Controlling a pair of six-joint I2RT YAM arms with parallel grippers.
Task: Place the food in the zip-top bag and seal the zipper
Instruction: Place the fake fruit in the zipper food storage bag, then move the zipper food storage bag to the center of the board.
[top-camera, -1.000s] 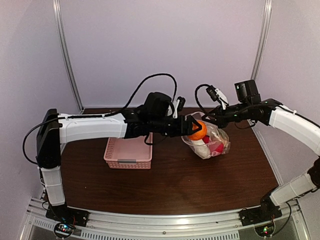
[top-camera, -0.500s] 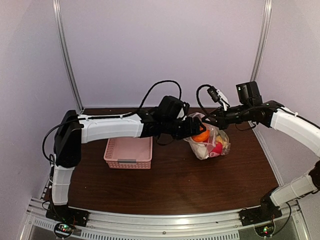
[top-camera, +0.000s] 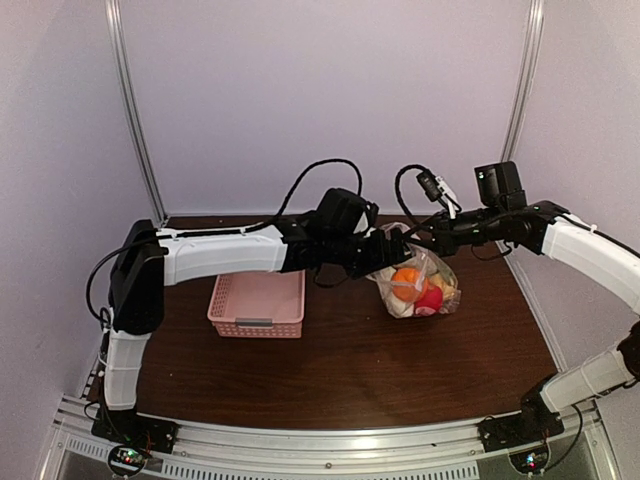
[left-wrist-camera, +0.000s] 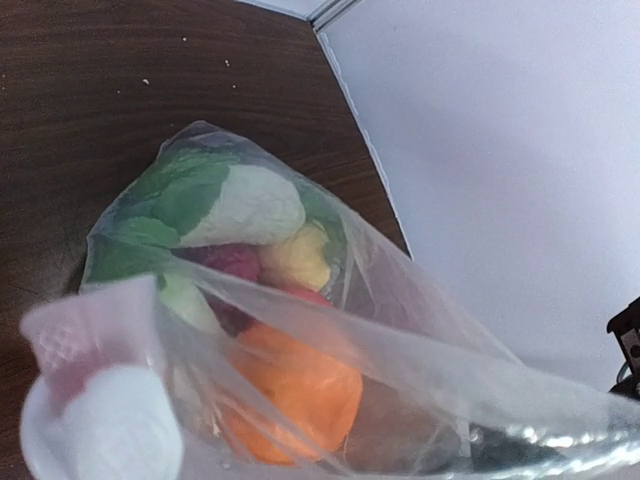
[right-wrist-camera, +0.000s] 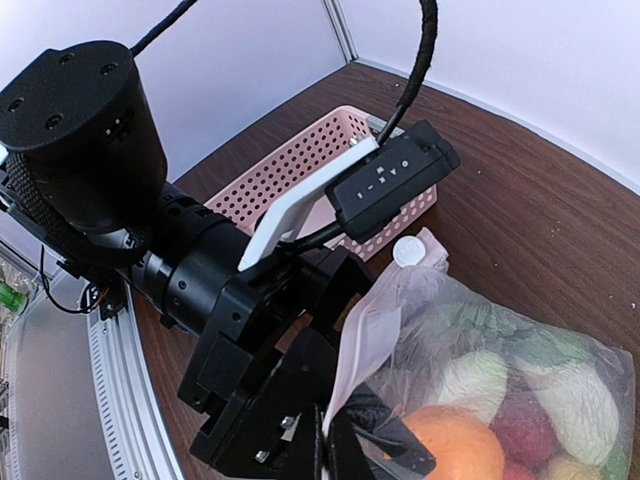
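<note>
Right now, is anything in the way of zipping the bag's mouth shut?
Yes. The left arm's open fingers sit at the mouth of the bag, with plastic draped over one. The food looks all inside.

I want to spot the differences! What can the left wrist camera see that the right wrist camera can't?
Left wrist only: hardly anything extra, just a closer peek down into the bag. Right wrist only: the pink basket and the left arm. Both: the bag, the orange fruit, the white-and-green vegetable and the brown table.

zip-top bag (left-wrist-camera: 420, 310) mouth blurred, zipper (left-wrist-camera: 545, 440) perhaps too
</note>
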